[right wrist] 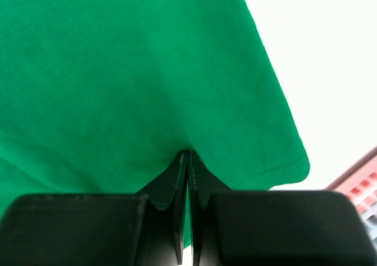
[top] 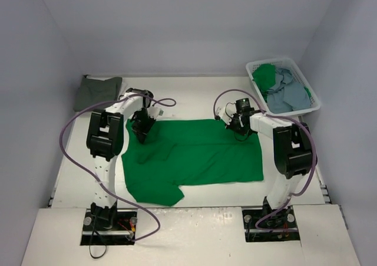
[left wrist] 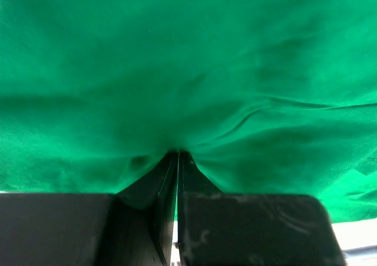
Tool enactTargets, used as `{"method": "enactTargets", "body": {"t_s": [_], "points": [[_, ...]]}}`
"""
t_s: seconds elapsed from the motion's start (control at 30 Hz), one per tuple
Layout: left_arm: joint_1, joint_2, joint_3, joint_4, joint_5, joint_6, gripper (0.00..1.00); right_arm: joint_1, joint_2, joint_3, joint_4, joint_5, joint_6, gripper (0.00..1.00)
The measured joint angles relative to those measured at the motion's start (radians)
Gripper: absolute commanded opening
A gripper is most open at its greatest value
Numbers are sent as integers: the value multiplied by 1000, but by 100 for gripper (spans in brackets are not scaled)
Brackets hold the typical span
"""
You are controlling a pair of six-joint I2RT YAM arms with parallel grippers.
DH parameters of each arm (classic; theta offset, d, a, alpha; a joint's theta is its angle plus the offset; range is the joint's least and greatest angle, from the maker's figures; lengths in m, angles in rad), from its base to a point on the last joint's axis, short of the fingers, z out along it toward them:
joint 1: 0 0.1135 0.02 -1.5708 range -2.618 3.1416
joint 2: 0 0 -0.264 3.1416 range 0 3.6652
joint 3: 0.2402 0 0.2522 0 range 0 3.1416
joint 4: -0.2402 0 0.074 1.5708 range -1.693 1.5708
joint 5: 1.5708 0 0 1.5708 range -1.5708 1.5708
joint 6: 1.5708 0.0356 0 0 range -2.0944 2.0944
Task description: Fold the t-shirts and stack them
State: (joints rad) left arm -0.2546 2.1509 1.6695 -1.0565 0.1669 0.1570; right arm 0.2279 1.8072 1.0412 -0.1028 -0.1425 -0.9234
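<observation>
A bright green t-shirt [top: 194, 157] lies folded in half lengthwise across the table [top: 194, 98]. My left gripper [top: 143, 130] is shut on its far left edge, and the cloth [left wrist: 188, 71] puckers at the fingertips [left wrist: 168, 166]. At the far right corner my right gripper [top: 238, 124] is shut on the same shirt [right wrist: 135, 71], close to its hemmed corner [right wrist: 294, 168]. A dark grey-olive t-shirt [top: 97, 92] lies folded at the table's far left. More t-shirts, one green [top: 265, 74] and one light blue [top: 288, 95], are heaped in the basket.
The white plastic basket [top: 315, 98] stands at the far right against the wall. Purple cables [top: 70, 139] loop beside both arms. Grey walls close in the table on three sides.
</observation>
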Motion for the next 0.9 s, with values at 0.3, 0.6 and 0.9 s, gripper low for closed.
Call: {"method": "enactTargets", "body": {"t_s": [0.3,0.6,0.9], "points": [[107,142,247,-29,23,-9,0,0,145,149,106,11,7,0],[192,305,553,-42,39,-36,13,2,311,362,155,31,61,3],[192,296,556,19,86,-67,25,0,332,396,198,77,181,21]]}}
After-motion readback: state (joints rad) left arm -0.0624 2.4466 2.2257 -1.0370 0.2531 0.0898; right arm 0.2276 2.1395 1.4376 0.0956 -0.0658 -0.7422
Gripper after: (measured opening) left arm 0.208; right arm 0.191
